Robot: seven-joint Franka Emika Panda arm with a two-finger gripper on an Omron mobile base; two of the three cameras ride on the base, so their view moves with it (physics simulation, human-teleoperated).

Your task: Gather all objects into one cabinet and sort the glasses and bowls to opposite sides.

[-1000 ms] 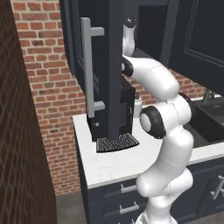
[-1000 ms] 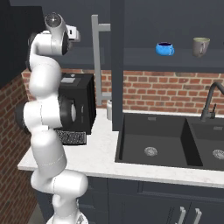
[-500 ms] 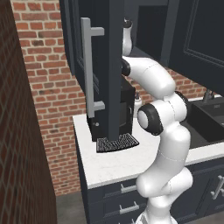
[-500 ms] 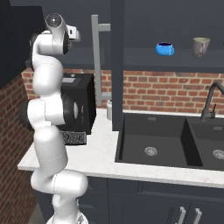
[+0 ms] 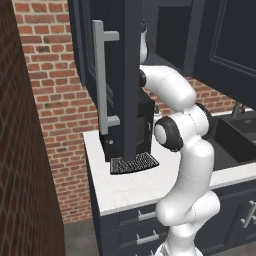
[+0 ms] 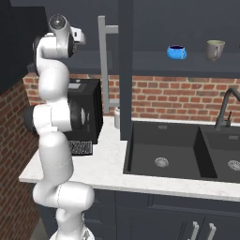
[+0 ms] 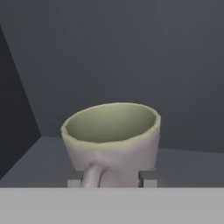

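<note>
Grey-beige mug (image 7: 111,142) stands upright on the cabinet (image 7: 183,168) shelf, handle toward the camera, between the fingertips (image 7: 148,178) of the gripper (image 7: 112,180); actual contact cannot be confirmed.

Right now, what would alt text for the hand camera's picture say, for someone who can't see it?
A grey-beige mug stands upright on a dark cabinet shelf, close to the camera, its handle facing the viewer. The gripper has a fingertip on either side of the mug's base. Plain dark cabinet walls lie behind.
</note>
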